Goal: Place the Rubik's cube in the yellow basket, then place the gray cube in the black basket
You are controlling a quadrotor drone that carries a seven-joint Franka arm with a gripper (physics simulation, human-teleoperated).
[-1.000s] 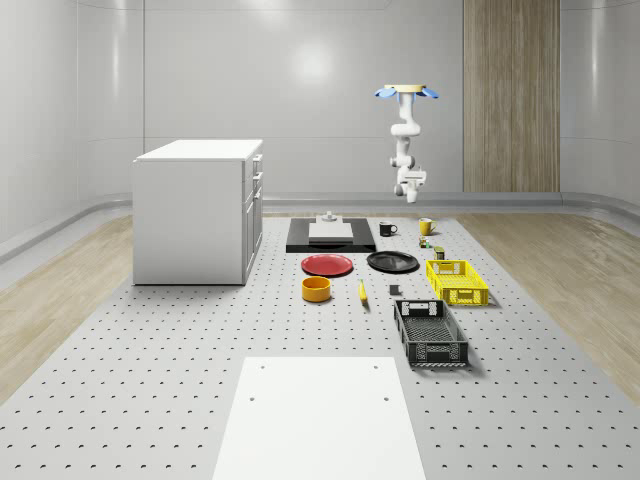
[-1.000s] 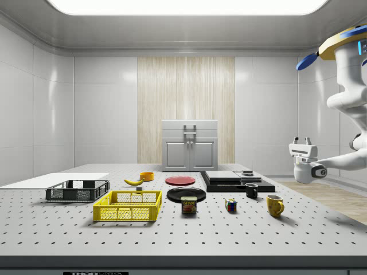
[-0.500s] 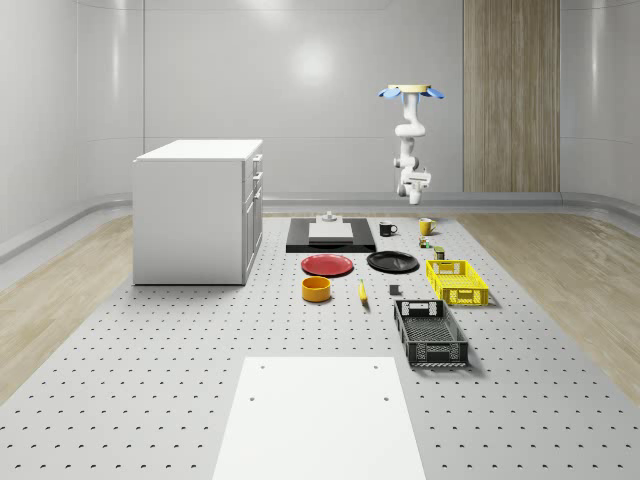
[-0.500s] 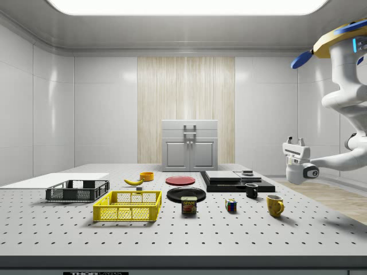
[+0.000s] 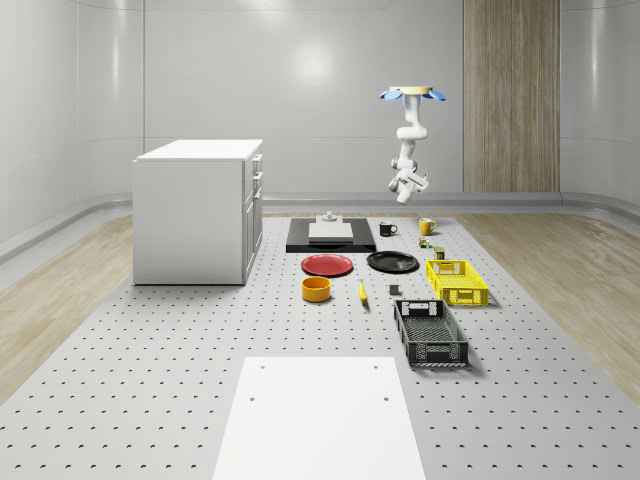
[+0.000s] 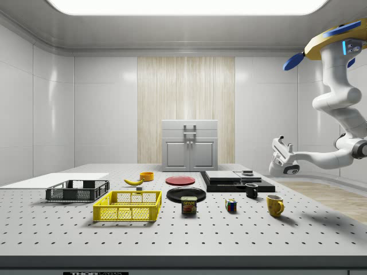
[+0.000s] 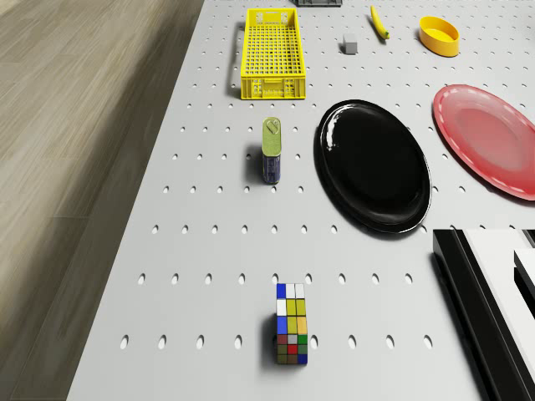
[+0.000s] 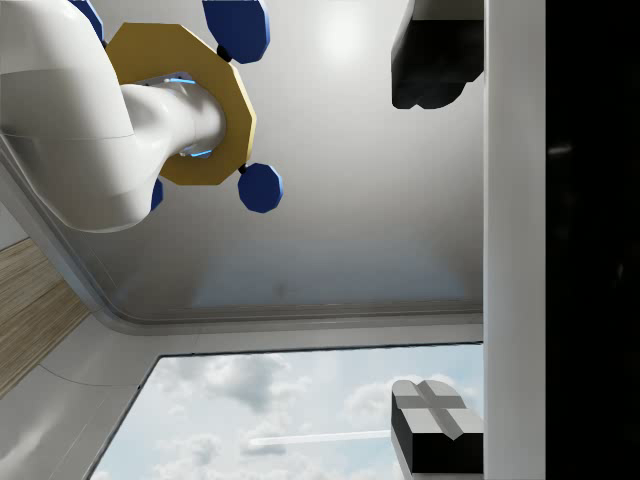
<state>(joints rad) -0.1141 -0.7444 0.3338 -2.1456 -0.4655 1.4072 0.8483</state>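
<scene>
While airborne, pincer (image 6: 279, 148) upturned, agape.

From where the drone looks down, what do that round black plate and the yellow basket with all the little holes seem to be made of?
The round black plate looks glazed or glossy, like ceramic or hard plastic: pale light reflects off its rim. The yellow mesh basket looks like matte moulded plastic: an even grid of holes in its floor, no shine. Being simulator renders, both are guesses.

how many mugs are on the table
2. A black mug stands beside the black slab's near corner in the side view. A yellow mug stands nearer the camera, to the right of the Rubik's cube. Others may be hidden behind larger things.
</scene>
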